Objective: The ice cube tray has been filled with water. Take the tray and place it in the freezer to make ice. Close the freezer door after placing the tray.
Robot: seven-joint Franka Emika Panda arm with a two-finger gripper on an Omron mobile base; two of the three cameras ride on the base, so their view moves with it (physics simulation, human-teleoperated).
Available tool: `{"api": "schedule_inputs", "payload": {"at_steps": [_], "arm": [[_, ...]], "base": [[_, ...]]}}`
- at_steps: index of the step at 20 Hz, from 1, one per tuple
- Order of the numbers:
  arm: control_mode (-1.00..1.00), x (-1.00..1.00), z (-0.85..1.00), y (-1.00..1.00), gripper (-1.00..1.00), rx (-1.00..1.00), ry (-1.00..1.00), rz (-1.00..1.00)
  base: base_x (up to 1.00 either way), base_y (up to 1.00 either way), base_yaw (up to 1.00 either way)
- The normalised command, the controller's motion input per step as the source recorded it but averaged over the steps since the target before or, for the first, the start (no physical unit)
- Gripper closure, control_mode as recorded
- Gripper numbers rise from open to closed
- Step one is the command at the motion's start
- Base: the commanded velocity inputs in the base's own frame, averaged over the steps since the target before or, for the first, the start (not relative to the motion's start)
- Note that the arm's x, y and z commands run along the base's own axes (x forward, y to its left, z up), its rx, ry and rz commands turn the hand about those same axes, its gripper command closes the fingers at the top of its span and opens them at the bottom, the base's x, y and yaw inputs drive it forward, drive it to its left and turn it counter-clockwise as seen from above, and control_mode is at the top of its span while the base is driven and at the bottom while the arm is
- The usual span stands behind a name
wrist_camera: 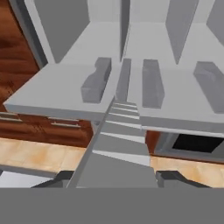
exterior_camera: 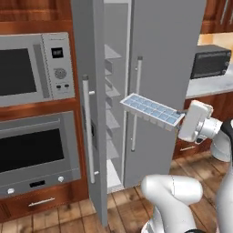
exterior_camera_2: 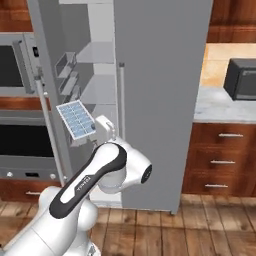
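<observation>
Standing open at nine o'clock in the left base view, the freezer door [exterior_camera: 93, 113] is exposing the freezer [exterior_camera: 113, 118] shelves, so what is remaining is placing and closing. Toward three o'clock, the gripper [exterior_camera: 184, 119] is clamping the ice cube tray [exterior_camera: 151, 110], airborne just outside the opening. The arm is reaching forward, wrist level.

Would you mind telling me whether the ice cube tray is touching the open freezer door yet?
Apart. In the left base view the ice cube tray, held by the gripper, hangs in front of the freezer opening, with a clear gap between its far end and the freezer door.
</observation>
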Motion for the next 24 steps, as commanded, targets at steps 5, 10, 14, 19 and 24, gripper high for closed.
{"api": "schedule_inputs", "payload": {"at_steps": [5, 10, 14, 19, 24], "arm": [[1.0, 0.0, 0.0, 0.0, 1.0, 0.0, 0.0, 0.0], [1.0, 0.0, 0.0, 0.0, 1.0, 0.0, 0.0, 0.0], [1.0, 0.0, 0.0, 0.0, 1.0, 0.0, 0.0, 0.0], [1.0, 0.0, 0.0, 0.0, 1.0, 0.0, 0.0, 0.0], [1.0, 0.0, 0.0, 0.0, 1.0, 0.0, 0.0, 0.0]], "base": [[0.37, -0.41, 0.36], [0.17, -0.59, 0.38], [0.23, -0.5, 0.38], [0.51, -0.09, 0.22], [0.28, -0.07, 0.03]]}}
